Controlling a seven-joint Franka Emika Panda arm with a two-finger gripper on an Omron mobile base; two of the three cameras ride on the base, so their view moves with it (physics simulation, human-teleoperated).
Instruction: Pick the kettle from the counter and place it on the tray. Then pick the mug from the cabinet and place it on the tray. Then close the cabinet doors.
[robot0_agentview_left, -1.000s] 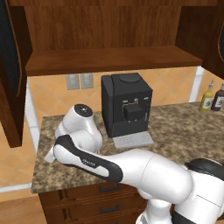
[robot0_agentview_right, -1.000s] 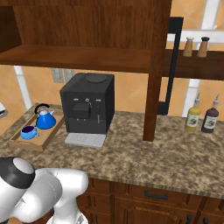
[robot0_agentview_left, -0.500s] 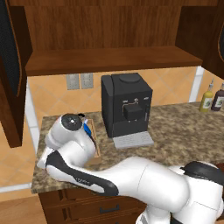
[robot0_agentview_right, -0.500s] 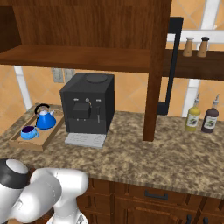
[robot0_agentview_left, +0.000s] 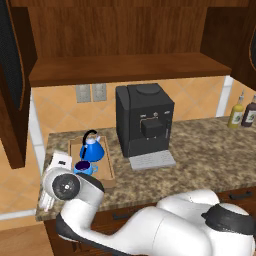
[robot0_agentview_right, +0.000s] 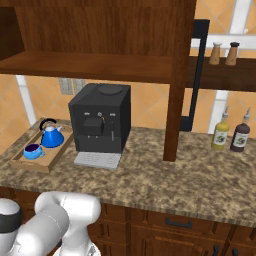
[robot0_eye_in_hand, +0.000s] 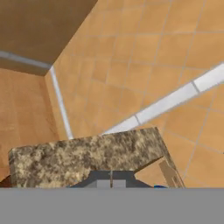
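**Blue kettle and mug on the tray, jaws closed and empty**

Blue is what you want to find first: the kettle (robot0_agentview_left: 93, 148) and the mug (robot0_agentview_left: 84, 167) both sit inside the light-wood tray (robot0_agentview_left: 108, 169), which rests on the granite counter (robot0_agentview_left: 210, 150) just left of the black coffee machine (robot0_agentview_left: 144, 123). From the right base view you see the same pairing, kettle (robot0_agentview_right: 51, 136) at the far end of the tray (robot0_agentview_right: 42, 163) and mug (robot0_agentview_right: 32, 150) at the near end, close together but apart.

Your gripper (robot0_eye_in_hand: 111, 182) has its two finger tips pressed together with nothing between them. In the hand view they sit at the bottom edge, looking over the corner of the counter (robot0_eye_in_hand: 83, 155) toward the tiled wall. A corner of the tray (robot0_eye_in_hand: 162, 172) lies just to the right of the jaws, and a sliver of blue shows at the bottom edge beside it; you cannot tell whether that is the mug or the kettle. Neither touches the jaws.

From the left base view the arm's white wrist sits low at the counter's front left, near the tray's near end.

Above, the cabinet (robot0_agentview_left: 125, 35) stands open: its shelf board is bare, and one door (robot0_agentview_left: 14, 82) is swung out at the far left. In the right base view the other door (robot0_agentview_right: 198, 75) stands open beyond the cabinet's right side panel, black bar handle visible.
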